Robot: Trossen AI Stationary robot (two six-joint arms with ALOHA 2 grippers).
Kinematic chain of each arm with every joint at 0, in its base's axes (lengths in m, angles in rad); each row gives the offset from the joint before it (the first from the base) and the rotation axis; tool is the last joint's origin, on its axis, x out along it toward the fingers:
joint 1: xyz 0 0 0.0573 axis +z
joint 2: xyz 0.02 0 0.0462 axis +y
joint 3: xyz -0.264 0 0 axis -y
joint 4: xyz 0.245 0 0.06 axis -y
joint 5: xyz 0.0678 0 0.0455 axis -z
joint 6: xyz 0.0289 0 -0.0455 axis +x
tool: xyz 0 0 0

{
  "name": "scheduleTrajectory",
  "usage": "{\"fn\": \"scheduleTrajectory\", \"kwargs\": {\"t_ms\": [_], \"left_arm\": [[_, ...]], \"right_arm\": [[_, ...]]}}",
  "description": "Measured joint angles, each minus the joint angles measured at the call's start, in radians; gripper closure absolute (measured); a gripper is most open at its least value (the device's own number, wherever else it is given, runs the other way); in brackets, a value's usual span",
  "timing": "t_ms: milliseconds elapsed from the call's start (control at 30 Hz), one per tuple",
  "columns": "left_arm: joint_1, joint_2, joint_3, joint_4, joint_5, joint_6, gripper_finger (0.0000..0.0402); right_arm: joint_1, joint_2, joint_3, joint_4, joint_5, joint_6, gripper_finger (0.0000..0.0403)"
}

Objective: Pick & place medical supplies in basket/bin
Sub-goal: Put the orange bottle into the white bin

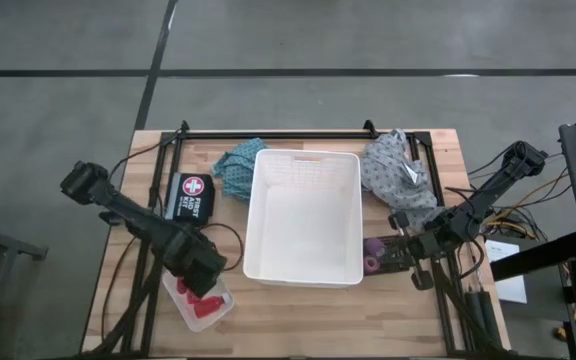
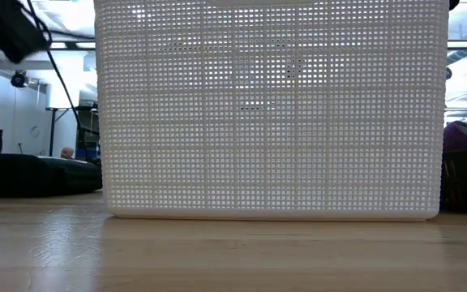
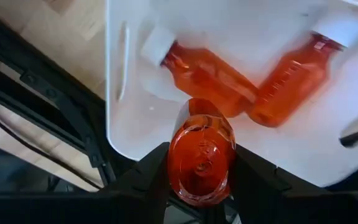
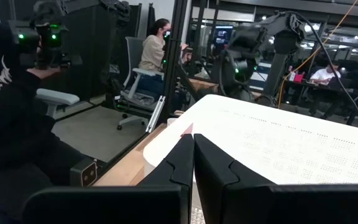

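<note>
My left gripper [image 1: 196, 268] hangs over the small translucent tray [image 1: 218, 305] near the table's front left and is shut on a red bottle [image 3: 199, 134]. Two more red bottles with white caps [image 3: 197, 68] [image 3: 294, 78] lie on their sides in that tray. My right gripper [image 4: 193, 144] is shut and holds nothing; it sits raised above the purple rolls [image 1: 372, 255], right of the large white basket [image 1: 303, 215]. The teal cloth [image 1: 236, 166] lies bunched on the table at the basket's far left corner. The grey cloth [image 1: 398, 168] lies bunched at its far right corner. My left gripper [image 3: 201, 163] pinches the red bottle by the sides of its body near the base [image 3: 201, 158], one finger [image 3: 151, 174] on each side. It comes from above, pointing down, so the base faces the wrist camera. The cap end is hidden behind the body.
A black first aid kit [image 1: 190, 195] lies left of the basket. A black metal frame [image 1: 278, 132] runs along the far edge and down both sides. The basket [image 2: 270, 109] fills the low view, with a purple roll [image 2: 464, 134] at its right. People sit in the room beyond [image 4: 157, 46].
</note>
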Motion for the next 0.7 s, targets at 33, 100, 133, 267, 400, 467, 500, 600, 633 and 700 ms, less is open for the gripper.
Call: {"fn": "scheduleTrajectory", "kwargs": {"t_ms": [33, 100, 133, 267, 400, 467, 500, 600, 633, 700], "left_arm": [[0.011, 0.000, -0.016, 0.009, 0.011, 0.009, 0.0257], [0.030, 0.000, -0.046, 0.043, 0.030, 0.036, 0.0257], [0.039, 0.000, -0.063, 0.057, 0.042, 0.046, 0.0257], [0.068, 0.000, -0.118, 0.115, 0.088, 0.069, 0.0257], [0.083, 0.000, -0.141, 0.132, 0.103, 0.076, 0.0256], [0.085, 0.000, -0.141, 0.134, 0.103, 0.076, 0.0256], [0.086, 0.000, -0.141, 0.138, 0.103, 0.076, 0.0256], [0.085, 0.000, -0.140, 0.154, 0.103, 0.076, 0.0252], [0.085, 0.000, -0.140, 0.153, 0.103, 0.076, 0.0249], [0.085, 0.000, -0.140, 0.152, 0.103, 0.076, 0.0241]], "right_arm": [[0.000, 0.000, 0.000, 0.000, 0.000, 0.000, 0.0394], [0.000, 0.000, 0.000, 0.000, 0.000, 0.000, 0.0394], [0.000, 0.000, 0.000, 0.000, 0.000, 0.000, 0.0394], [0.000, 0.000, 0.000, 0.000, 0.000, 0.000, 0.0394], [0.000, 0.000, 0.000, 0.000, 0.000, 0.000, 0.0394], [0.000, 0.000, 0.000, 0.000, 0.000, 0.000, 0.0394], [0.000, 0.000, 0.000, 0.000, 0.000, 0.000, 0.0394], [0.000, 0.000, 0.000, 0.000, 0.000, 0.000, 0.0394], [0.000, 0.000, 0.000, 0.000, 0.000, 0.000, 0.0394], [0.000, 0.000, 0.000, 0.000, 0.000, 0.000, 0.0394]]}}
